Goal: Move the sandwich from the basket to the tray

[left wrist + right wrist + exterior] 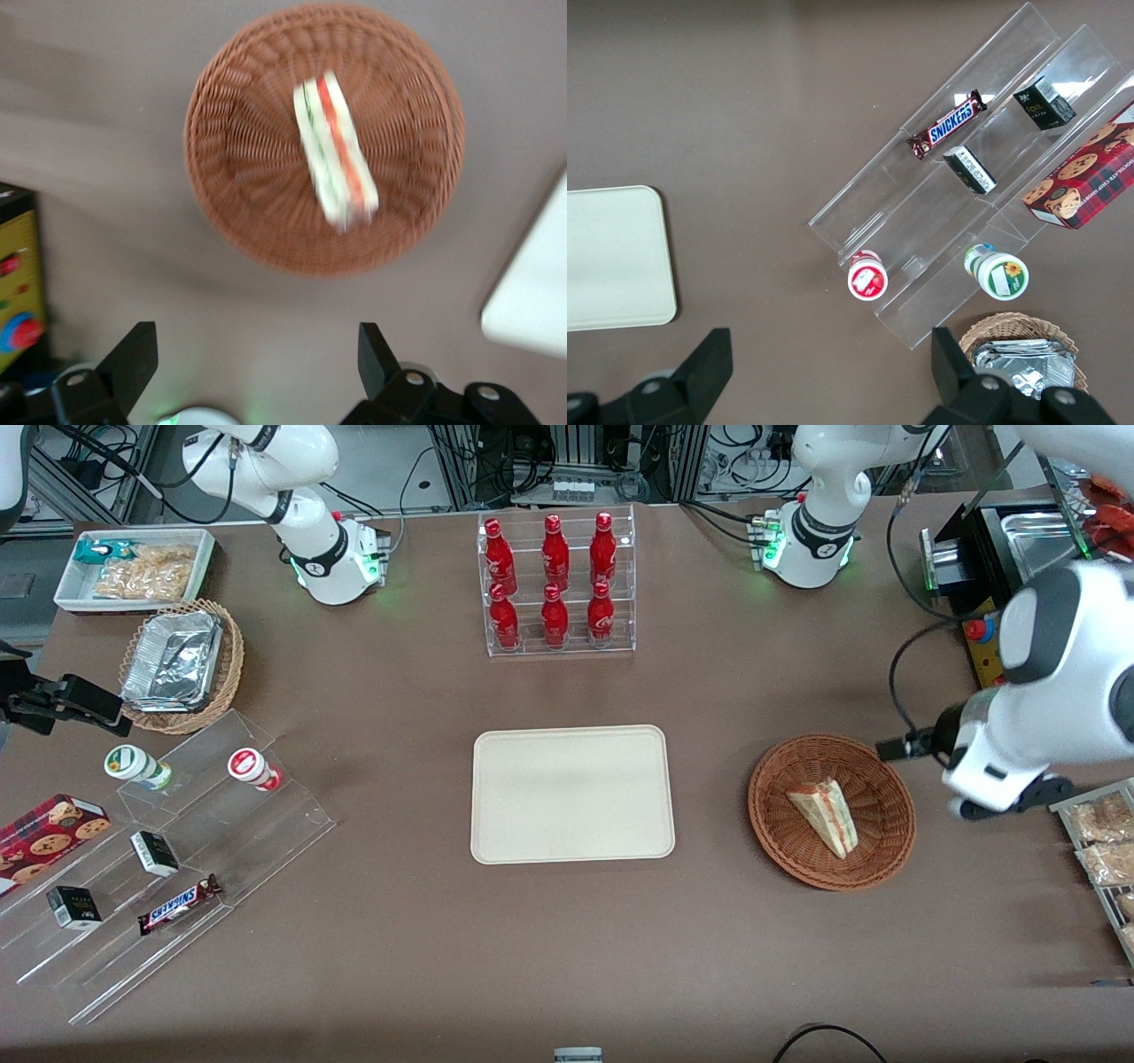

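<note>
The sandwich, a pale wedge with orange-red and green layers, lies in the round reddish-brown basket. The cream tray lies flat in the middle of the table, beside the basket toward the parked arm's end, with nothing on it. My left gripper hangs above the table at the basket's rim, on the working arm's side. In the left wrist view the gripper is open and empty, its fingers spread wide over bare table short of the basket, the sandwich and a corner of the tray.
A clear rack of red bottles stands farther from the front camera than the tray. A yellow box with a red button and a rack of snack packets lie at the working arm's end. A stepped acrylic display is at the parked arm's end.
</note>
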`<act>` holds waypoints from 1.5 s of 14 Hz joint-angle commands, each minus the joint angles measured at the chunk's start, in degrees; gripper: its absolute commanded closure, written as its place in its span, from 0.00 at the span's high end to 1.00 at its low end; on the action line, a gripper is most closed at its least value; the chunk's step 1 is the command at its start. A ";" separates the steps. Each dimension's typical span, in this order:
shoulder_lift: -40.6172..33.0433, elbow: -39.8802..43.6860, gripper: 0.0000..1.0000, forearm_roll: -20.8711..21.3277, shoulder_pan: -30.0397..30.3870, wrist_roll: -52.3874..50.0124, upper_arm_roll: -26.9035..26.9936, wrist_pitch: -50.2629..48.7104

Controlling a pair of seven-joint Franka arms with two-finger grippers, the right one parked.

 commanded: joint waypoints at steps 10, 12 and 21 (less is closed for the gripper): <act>12.99 -9.46 1.00 -0.02 -0.77 -29.56 -0.50 28.64; 13.78 -10.96 1.00 -0.02 -0.95 -29.56 -0.50 30.58; 12.91 -13.52 0.10 0.41 -0.77 -25.97 -0.50 30.86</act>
